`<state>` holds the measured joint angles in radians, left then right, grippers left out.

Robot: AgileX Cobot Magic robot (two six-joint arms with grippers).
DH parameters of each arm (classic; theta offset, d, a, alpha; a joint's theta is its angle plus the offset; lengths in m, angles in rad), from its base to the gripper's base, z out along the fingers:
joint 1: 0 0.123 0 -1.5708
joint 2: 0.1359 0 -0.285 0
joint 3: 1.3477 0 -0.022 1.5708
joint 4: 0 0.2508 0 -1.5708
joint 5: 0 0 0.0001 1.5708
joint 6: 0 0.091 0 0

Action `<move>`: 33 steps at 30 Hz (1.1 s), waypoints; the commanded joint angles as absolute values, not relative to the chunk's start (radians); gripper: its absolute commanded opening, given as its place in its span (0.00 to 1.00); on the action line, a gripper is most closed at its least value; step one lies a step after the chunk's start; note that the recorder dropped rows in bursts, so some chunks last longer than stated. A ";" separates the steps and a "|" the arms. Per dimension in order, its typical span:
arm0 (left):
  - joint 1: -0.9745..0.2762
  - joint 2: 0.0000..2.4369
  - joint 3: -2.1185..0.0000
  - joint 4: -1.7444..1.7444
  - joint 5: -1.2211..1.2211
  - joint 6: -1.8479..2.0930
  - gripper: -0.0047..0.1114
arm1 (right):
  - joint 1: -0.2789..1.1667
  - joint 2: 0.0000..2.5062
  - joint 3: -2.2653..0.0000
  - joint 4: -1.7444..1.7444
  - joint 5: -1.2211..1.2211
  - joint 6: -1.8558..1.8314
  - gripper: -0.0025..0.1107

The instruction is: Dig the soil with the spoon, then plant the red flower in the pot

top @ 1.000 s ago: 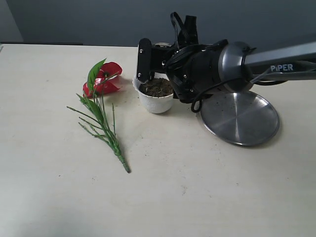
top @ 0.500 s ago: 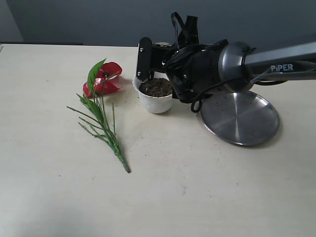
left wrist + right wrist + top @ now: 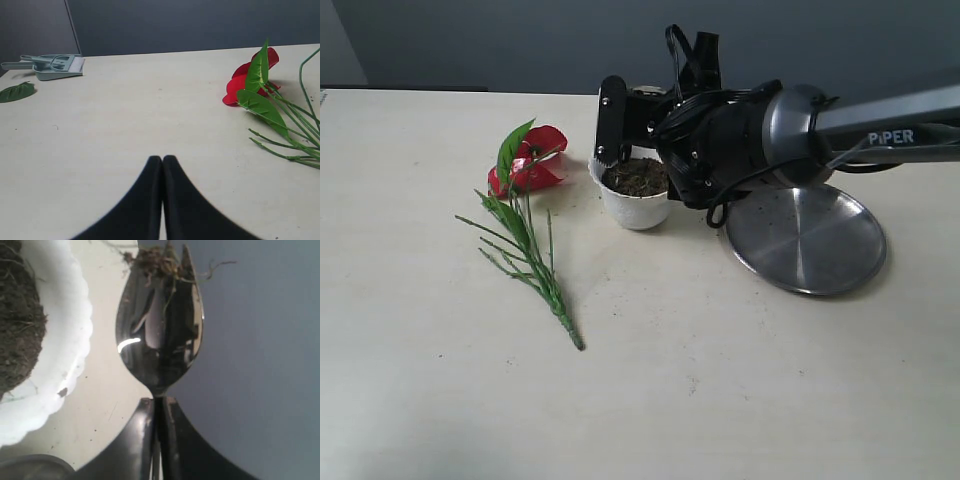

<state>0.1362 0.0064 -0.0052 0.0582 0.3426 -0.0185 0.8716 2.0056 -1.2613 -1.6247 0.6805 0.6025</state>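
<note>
Pot (image 3: 636, 212), arm (image 3: 720, 150) overhanging, steel plate (image 3: 807, 240) near

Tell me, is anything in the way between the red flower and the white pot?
Nothing lies on the table between the red flower and the pot. But the right pincer, shut on the spoon, hangs close by the pot's rim, so it may crowd the way in from above.
</note>
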 commanded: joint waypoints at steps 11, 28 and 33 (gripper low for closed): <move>0.136 0.000 0.000 0.065 0.337 -0.019 0.04 | 0.873 1.973 -1.256 -1.624 0.486 0.606 0.02; 0.136 0.000 0.000 0.065 0.337 -0.019 0.04 | 0.838 1.969 -1.259 -1.555 0.519 0.996 0.02; 0.136 0.000 0.000 0.065 0.337 -0.019 0.04 | 0.838 1.969 -1.263 -1.564 0.528 1.277 0.02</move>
